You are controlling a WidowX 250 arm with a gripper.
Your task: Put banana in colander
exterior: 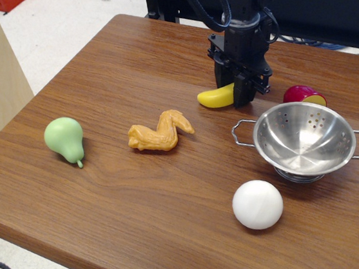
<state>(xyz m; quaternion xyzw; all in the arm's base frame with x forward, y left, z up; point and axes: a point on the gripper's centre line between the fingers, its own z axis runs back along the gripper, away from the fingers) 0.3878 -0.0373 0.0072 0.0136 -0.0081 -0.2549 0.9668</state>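
The yellow banana [214,97] lies on the wooden table [128,199] at the back, and its right end is hidden between my fingers. My gripper [241,97] is down at table level with its jaws closed in on that right end. The banana rests on the table. The steel colander [304,138] stands upright and empty just to the front right of the gripper, with its left wire handle close under the fingertips.
An orange-brown toy chicken wing [160,132] lies left of the banana and a light-green pear [64,138] further left. A white ball [257,204] sits in front of the colander. A red and yellow toy [303,94] lies behind the colander. A dark frame stands behind the table.
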